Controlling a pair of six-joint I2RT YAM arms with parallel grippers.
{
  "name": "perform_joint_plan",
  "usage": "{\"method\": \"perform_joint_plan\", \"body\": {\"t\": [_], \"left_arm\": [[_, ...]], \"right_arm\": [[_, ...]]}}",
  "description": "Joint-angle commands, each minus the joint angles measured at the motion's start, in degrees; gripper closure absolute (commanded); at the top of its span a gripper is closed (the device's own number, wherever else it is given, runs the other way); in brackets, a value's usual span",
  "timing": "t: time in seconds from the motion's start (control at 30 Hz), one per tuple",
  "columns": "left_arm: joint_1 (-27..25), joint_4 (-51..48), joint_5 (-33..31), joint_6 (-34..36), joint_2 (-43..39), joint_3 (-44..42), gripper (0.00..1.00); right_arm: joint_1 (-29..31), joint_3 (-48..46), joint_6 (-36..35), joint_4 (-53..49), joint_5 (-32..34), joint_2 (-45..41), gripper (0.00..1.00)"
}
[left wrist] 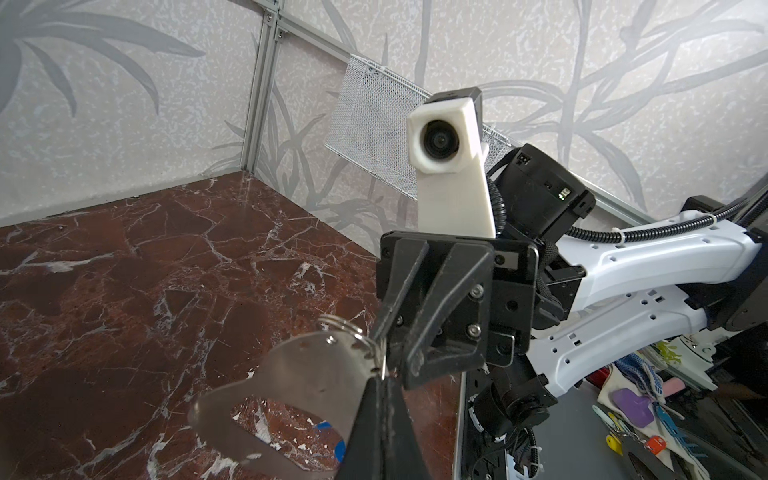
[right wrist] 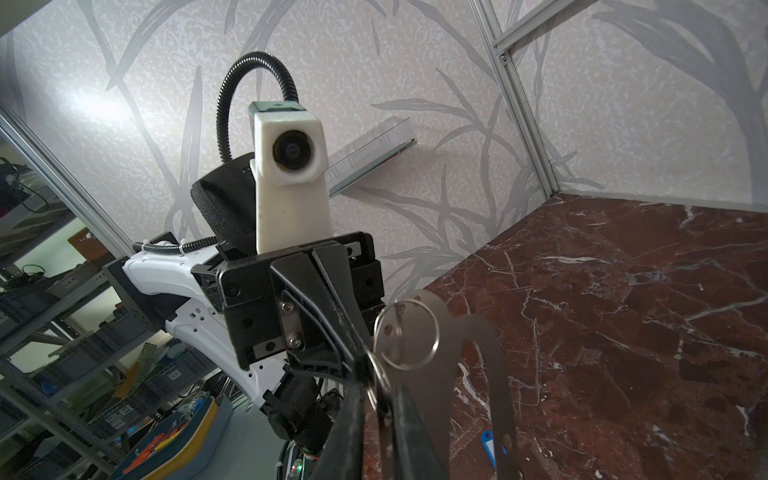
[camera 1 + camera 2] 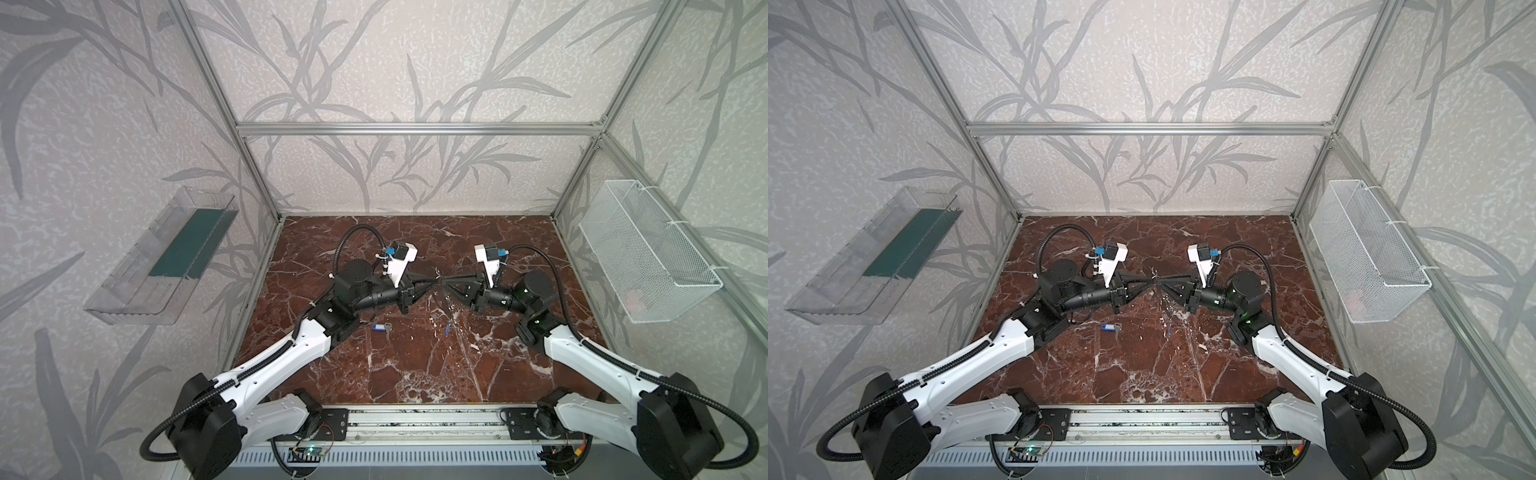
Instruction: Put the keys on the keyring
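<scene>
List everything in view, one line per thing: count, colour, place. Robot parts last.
keyring: one, grey metal plate, held in the air between both grippers
split rings: at least two, silver, at the keyring's holed edge
key: one, silver with blue tag, on the table nearer the left arm
blue sliver: one, near the table's middle; too thin to identify
table: one, red-brown marble
clear tray: one, green base, on the left wall
mesh basket: one, white, on the right wall
left gripper: one, black, shut on the keyring
right gripper: one, black, at the rings; grip unclear
</scene>
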Motion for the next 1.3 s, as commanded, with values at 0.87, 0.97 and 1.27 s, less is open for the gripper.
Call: {"method": "perform_joint_plan", "body": {"t": [0.87, 0.97, 1.27], "left_arm": [[0.17, -2.43, 3.37, 2.29, -0.12, 2.53, 0.9], [0.17, -1.66, 3.4, 1.6, 0.04, 2.72, 1.0], [0.22, -0.18, 0.16, 0.56, -0.85, 1.64, 1.0]], "right_arm": [[0.22, -0.32, 0.14, 2.77, -2.21, -0.19, 1.0], [0.22, -0.36, 0.14, 2.85, -2.32, -0.09, 1.0], [0.21, -2.08, -4.15, -2.52, 1.37, -3.69, 0.67]]}}
